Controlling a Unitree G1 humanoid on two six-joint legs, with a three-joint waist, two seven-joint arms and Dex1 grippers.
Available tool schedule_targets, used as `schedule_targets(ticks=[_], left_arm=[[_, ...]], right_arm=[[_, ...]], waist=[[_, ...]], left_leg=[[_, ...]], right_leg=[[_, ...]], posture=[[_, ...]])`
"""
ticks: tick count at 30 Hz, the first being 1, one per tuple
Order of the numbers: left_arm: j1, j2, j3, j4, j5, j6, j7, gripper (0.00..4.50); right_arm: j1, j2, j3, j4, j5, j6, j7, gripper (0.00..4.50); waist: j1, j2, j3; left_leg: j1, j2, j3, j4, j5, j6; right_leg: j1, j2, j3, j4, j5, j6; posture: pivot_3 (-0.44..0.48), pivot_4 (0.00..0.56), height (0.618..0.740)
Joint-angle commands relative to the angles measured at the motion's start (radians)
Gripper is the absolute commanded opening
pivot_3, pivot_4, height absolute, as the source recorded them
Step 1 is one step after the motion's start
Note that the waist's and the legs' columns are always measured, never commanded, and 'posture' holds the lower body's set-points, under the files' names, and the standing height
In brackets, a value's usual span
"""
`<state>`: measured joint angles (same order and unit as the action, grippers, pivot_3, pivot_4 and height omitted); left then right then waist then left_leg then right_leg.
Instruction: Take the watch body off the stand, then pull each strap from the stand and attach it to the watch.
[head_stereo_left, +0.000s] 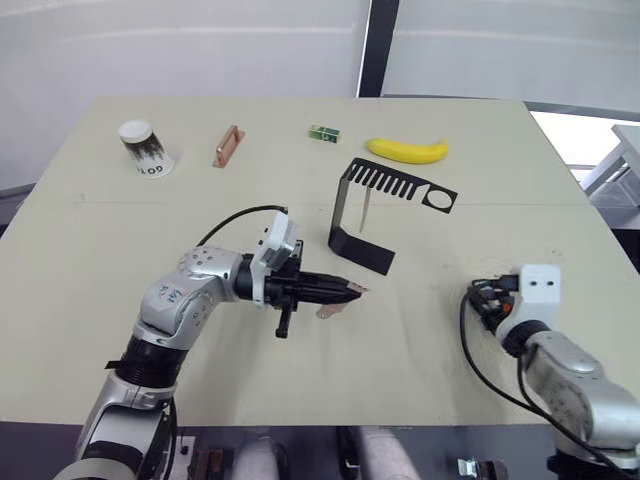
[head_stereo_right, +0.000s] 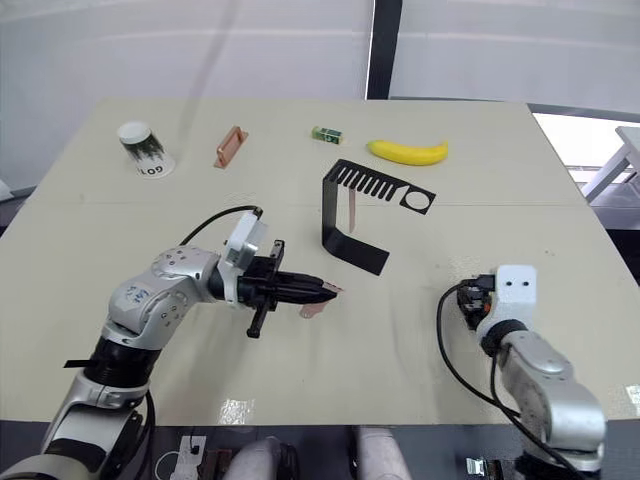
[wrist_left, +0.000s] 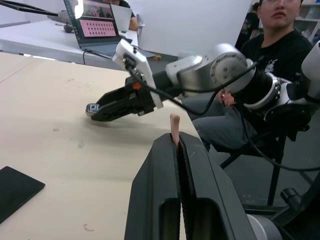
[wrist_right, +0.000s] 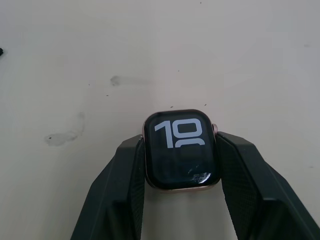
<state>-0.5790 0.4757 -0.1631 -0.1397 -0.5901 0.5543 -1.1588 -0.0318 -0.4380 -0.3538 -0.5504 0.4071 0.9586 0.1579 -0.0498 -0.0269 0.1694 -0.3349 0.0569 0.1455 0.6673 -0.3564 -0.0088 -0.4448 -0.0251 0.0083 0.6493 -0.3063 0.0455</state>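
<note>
The black stand (head_stereo_left: 362, 218) sits at mid-table, with one pink strap (head_stereo_left: 365, 209) hanging from its comb-toothed arm. Just in front of the stand's base, my left gripper (head_stereo_left: 350, 290) is shut on the other pink strap (head_stereo_right: 318, 306). That strap's tip (wrist_left: 174, 127) pokes out between the closed fingers, and the rest hangs below them in the air. Near the front right of the table, my right gripper (wrist_right: 180, 141) is shut on the watch body (wrist_right: 181, 150). The watch has a black screen and a copper rim, is held by its sides, and hovers just over the tabletop.
Along the far side lie a paper cup (head_stereo_left: 145, 148), a copper bar (head_stereo_left: 228, 146), a small green block (head_stereo_left: 324, 132) and a banana (head_stereo_left: 407, 150). A person (wrist_left: 280, 35) sits beyond the table's right edge, with a laptop (wrist_left: 97, 25) behind.
</note>
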Motion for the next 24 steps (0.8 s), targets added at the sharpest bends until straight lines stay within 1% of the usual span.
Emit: schedule_targets(ticks=[1,3,6,10,12,16,24], left_arm=[[-0.022,0.004,0.014,0.009,0.034,-0.075,-0.014,0.0],[-0.024,0.007,0.007,0.019,0.058,-0.114,-0.026,0.0],[-0.032,0.015,-0.016,0.04,0.124,-0.22,-0.059,0.0],[-0.048,0.019,-0.038,0.076,0.202,-0.364,-0.101,0.0],[-0.06,0.016,-0.045,0.101,0.236,-0.427,-0.108,0.0],[-0.078,0.013,-0.063,0.146,0.295,-0.547,-0.127,0.0],[-0.109,0.002,-0.081,0.217,0.36,-0.675,-0.137,0.0]], right_arm=[[-0.021,-0.072,-0.11,-0.096,0.202,0.177,0.124,1.61],[-0.038,-0.1,-0.162,-0.105,0.322,0.277,0.171,1.61],[-0.084,-0.151,-0.2,-0.093,0.468,0.407,0.223,1.61],[-0.212,-0.122,-0.232,-0.031,0.641,0.574,0.212,1.61],[-0.261,-0.119,-0.222,0.001,0.698,0.637,0.208,1.61],[-0.279,-0.141,-0.159,0.038,0.806,0.656,0.183,1.61],[-0.346,-0.116,-0.084,0.159,1.001,0.647,0.011,1.61]], waist=[[-0.002,0.0,0.0],[-0.003,0.0,0.0],[-0.002,0.0,0.0],[-0.002,0.0,0.0],[-0.001,0.0,0.0],[0.001,0.0,0.0],[-0.001,0.0,0.0]], left_leg=[[0.0,0.0,0.0,0.0,0.0,0.0],[0.0,0.0,0.0,0.0,0.0,0.0],[0.0,0.0,0.0,0.0,0.0,0.0],[0.0,0.0,0.0,0.0,0.0,0.0],[0.0,0.0,0.0,0.0,0.0,0.001],[-0.001,0.0,-0.001,-0.001,0.0,0.001],[-0.002,0.0,0.0,0.0,0.0,0.002]], right_leg=[[0.0,0.0,0.0,0.0,0.0,0.0],[0.0,0.0,0.0,0.0,0.0,0.0],[0.0,0.0,0.0,0.0,0.0,0.0],[0.0,0.0,0.0,0.0,0.0,0.0],[0.0,0.0,0.0,0.0,0.0,0.0],[0.0,0.0,0.0,-0.002,0.0,0.0],[0.0,-0.001,0.0,-0.002,0.001,0.001]], posture=[[0.0,0.15,0.74],[0.0,0.15,0.74],[0.0,0.15,0.74],[0.0,0.15,0.74],[0.0,0.15,0.74],[0.0,0.15,0.74],[0.0,0.15,0.74]])
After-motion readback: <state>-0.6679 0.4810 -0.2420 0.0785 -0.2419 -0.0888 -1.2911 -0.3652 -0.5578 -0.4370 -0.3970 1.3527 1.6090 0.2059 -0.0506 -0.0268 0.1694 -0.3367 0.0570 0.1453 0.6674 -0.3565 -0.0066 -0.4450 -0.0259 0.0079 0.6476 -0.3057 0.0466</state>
